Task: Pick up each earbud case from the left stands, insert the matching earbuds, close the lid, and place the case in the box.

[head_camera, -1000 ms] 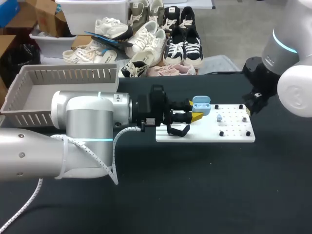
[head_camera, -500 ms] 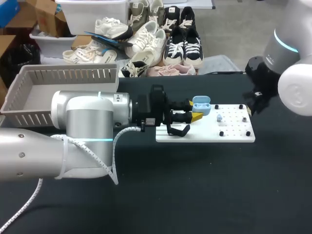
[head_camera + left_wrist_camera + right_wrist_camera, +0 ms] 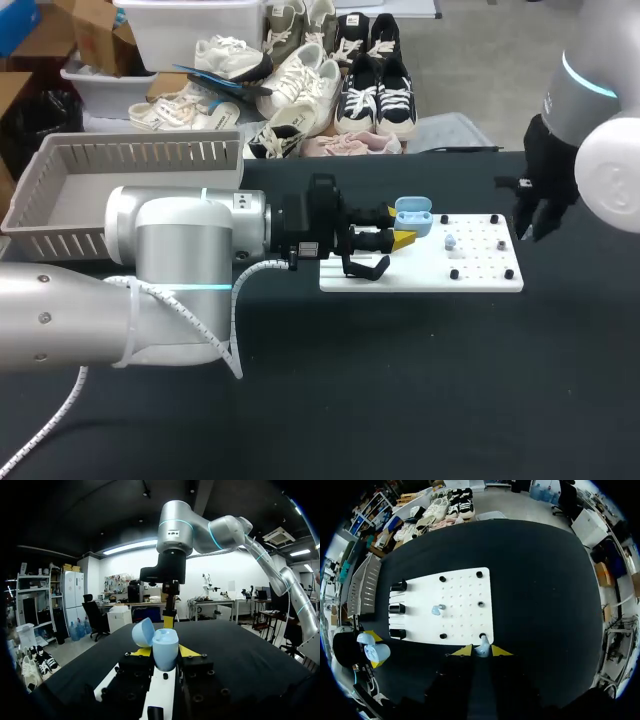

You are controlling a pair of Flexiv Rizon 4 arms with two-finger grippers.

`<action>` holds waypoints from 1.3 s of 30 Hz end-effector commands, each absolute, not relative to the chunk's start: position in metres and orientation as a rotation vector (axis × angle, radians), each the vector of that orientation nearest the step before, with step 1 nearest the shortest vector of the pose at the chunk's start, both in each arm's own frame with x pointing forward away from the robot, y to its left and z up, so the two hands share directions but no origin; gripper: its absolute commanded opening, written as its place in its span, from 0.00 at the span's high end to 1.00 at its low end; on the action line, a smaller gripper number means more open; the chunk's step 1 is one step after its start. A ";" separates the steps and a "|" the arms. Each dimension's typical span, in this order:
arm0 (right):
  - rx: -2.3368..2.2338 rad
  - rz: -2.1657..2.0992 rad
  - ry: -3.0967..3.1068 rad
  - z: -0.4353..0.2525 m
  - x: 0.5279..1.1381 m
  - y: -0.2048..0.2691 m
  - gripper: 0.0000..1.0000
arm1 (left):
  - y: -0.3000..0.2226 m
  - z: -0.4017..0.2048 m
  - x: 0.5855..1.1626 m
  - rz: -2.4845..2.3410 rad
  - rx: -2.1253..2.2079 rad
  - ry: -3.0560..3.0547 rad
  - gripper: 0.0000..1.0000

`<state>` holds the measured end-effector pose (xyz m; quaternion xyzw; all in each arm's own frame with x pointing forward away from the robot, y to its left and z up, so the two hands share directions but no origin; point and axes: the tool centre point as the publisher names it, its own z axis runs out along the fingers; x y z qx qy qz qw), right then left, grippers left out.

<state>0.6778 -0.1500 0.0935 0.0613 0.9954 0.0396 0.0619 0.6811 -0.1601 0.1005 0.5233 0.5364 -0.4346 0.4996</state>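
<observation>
Over the board's (image 3: 465,600) left end, our left end effector (image 3: 400,238) grips the open blue case (image 3: 164,645), lid (image 3: 142,632) tilted back. Near the board's right edge, our right end effector (image 3: 481,651) pinches one earbud (image 3: 481,653). We should probably hold the case steady, line the earbud up over its socket, and lower gently.

The black table (image 3: 400,400) fills the lower frame. A white peg board (image 3: 480,280) lies flat on it, right of centre. A grey slatted box (image 3: 130,155) sits at upper left.
</observation>
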 end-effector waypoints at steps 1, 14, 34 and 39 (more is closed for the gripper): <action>0.604 0.098 2.989 0.112 0.656 -0.142 1.00 | -0.160 0.099 0.681 -1.050 1.262 1.294 1.00; 0.959 -0.017 2.919 0.160 0.627 -0.093 1.00 | -0.160 0.099 0.681 -1.050 1.262 1.294 1.00; 0.943 -0.059 2.861 0.191 0.653 -0.030 1.00 | -0.160 0.099 0.681 -1.050 1.262 1.294 1.00; 0.907 -0.035 2.875 0.187 0.662 -0.019 1.00 | -0.160 0.099 0.681 -1.050 1.262 1.294 1.00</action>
